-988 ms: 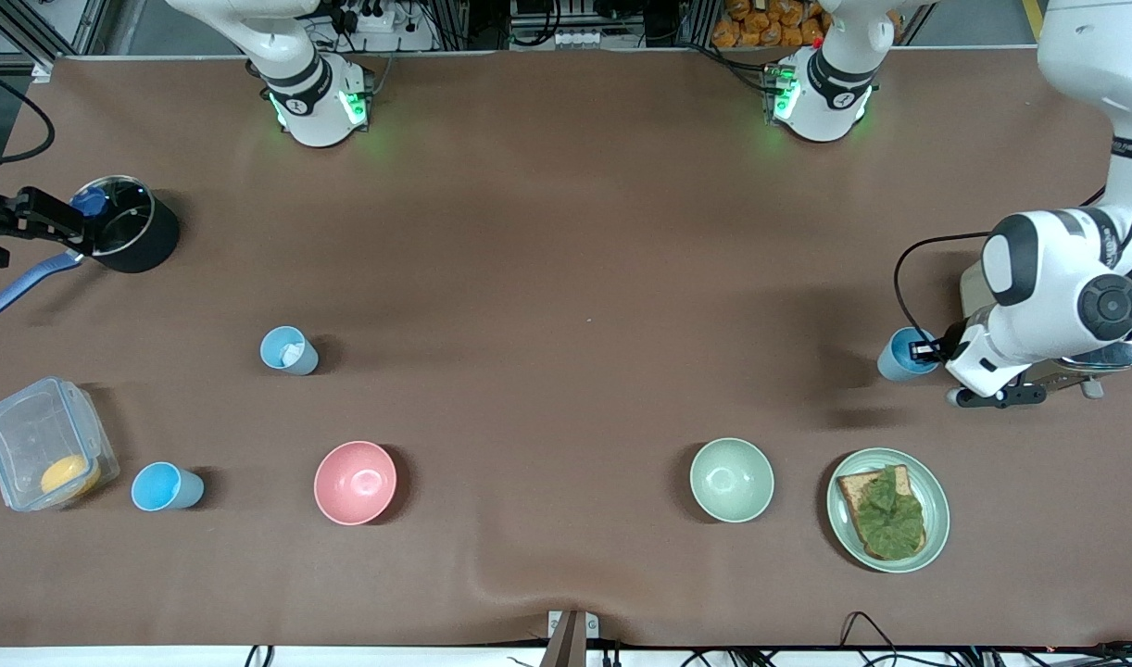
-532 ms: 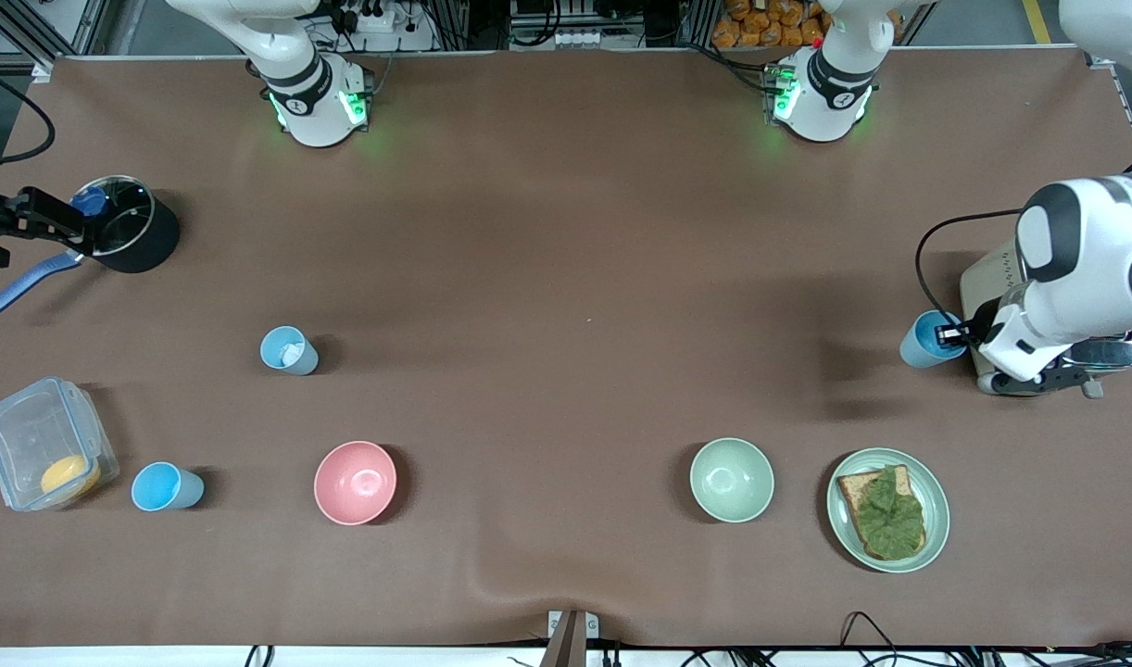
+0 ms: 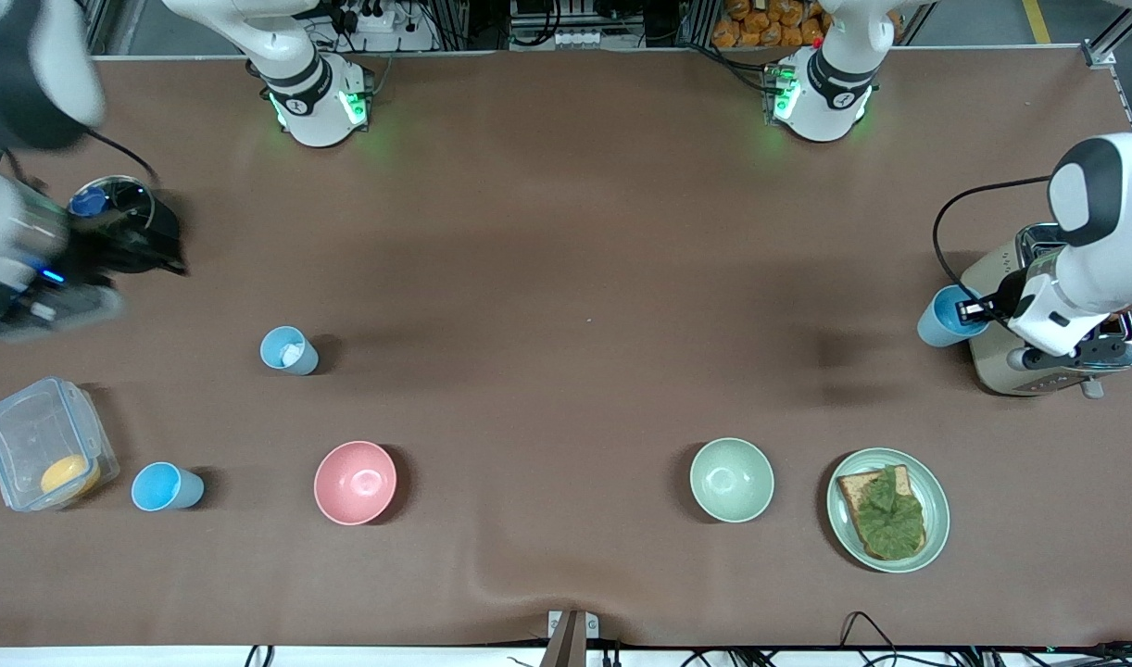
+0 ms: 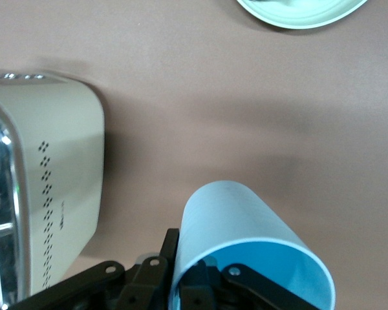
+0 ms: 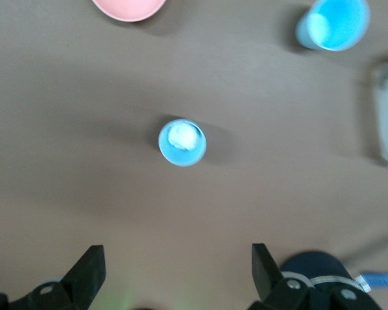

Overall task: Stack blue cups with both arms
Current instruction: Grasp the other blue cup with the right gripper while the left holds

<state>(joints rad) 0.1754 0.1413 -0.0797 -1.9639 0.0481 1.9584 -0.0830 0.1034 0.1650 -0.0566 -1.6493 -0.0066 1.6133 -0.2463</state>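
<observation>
Left gripper (image 3: 975, 310): clamped on a blue cup's (image 3: 941, 317) rim — lifted beside the toaster (image 3: 1048, 357).
Right gripper (image 5: 174, 274): fingers spread, empty — above the pot (image 3: 144, 232).
Other cups: one with white contents (image 3: 288, 351); one beside the plastic container (image 3: 165, 487).

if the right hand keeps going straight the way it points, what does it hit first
Probably the blue cup with something white inside; it sits between the open right hand's fingers' line, though depth is unclear.
</observation>
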